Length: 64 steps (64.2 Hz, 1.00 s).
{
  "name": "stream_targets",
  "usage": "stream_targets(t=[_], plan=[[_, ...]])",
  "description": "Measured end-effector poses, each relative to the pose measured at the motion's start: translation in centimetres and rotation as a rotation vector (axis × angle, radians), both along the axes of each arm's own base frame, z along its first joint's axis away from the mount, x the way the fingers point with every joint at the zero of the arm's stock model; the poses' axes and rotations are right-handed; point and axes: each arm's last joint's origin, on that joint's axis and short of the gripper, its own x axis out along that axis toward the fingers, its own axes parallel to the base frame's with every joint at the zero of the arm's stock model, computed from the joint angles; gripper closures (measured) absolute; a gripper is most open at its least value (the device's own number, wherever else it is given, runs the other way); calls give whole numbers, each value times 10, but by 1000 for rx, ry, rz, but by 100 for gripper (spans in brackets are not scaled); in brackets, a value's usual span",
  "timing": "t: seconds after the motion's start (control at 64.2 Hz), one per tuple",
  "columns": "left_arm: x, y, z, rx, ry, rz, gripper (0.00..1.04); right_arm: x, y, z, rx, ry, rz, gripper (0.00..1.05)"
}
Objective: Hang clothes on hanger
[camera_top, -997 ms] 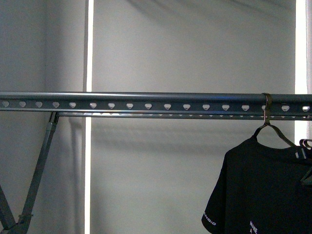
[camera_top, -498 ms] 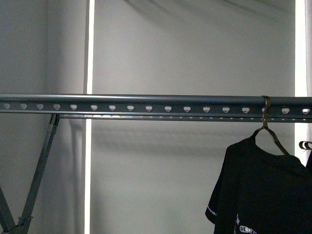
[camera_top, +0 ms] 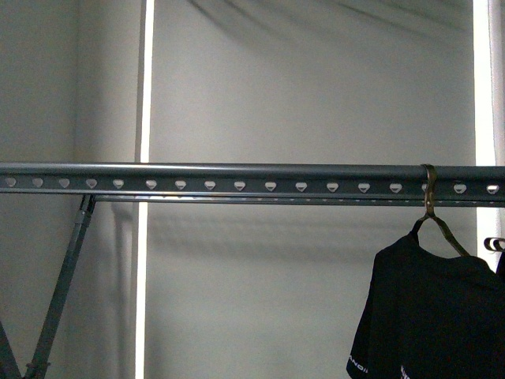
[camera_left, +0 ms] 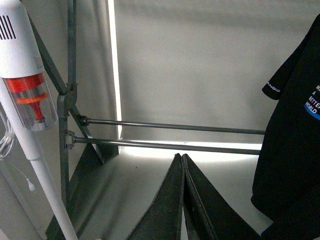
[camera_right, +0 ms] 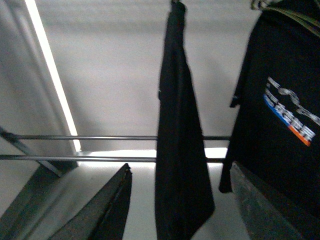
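- Looks to me like the hanging part is basically done: the black shirt [camera_top: 430, 304] is already on its shiny coat hanger [camera_top: 439, 223], and that hook is looped over the rack rail [camera_top: 237, 178] near the rail's right end in the front view.
- The rest of the rail, from the middle to its left end where the slanted leg [camera_top: 67, 268] drops away, carries nothing.
- So my guess is this is the let-go and back-off step. Next move probably just needs both arms to pull clear without brushing the shirt or knocking the hook along the rail.
- Left gripper [camera_left: 181, 200]: seen from its wrist camera, the two dark fingers are pressed together with nothing between them. It points toward the low cross bars [camera_left: 170, 135] of the rack, with the shirt [camera_left: 292, 130] off to one side and apart from it.
- Right gripper [camera_right: 190, 200]: fingers spread wide, nothing pinched. A narrow black garment [camera_right: 180, 130] hangs in the gap between them, but I can't tell if either finger touches it.
- The printed shirt [camera_right: 285, 110] hangs just beside the right gripper's other finger, so that's the snag risk imo.
- There's also a white stick vacuum [camera_left: 25, 100] standing by the rack's end frame, well away from the shirt.
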Motion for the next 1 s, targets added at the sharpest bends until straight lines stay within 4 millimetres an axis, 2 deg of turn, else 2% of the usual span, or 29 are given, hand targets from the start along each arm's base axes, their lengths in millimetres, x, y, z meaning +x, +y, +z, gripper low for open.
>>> stream_targets(t=[0.202,0.312,0.623,0.654,0.67,0.748,0.997], plan=[[0,0,0,0,0,0,101,-1,2,-2,-9,-11,8,83],[0,0,0,0,-1,0,101,-1,2,-13,-12,-9,9,103],[0,0,0,0,-2,-1,101,-1,2,-13,-12,-11,9,102],[0,0,0,0,-2,-1,98,-1,2,-13,-12,-11,9,102],[0,0,0,0,-2,-1,94,-1,2,-13,-13,-11,9,102],[0,0,0,0,-2,0,74,-1,2,-13,-12,-11,9,84],[0,0,0,0,-2,0,30,-1,2,-13,-12,-11,9,40]])
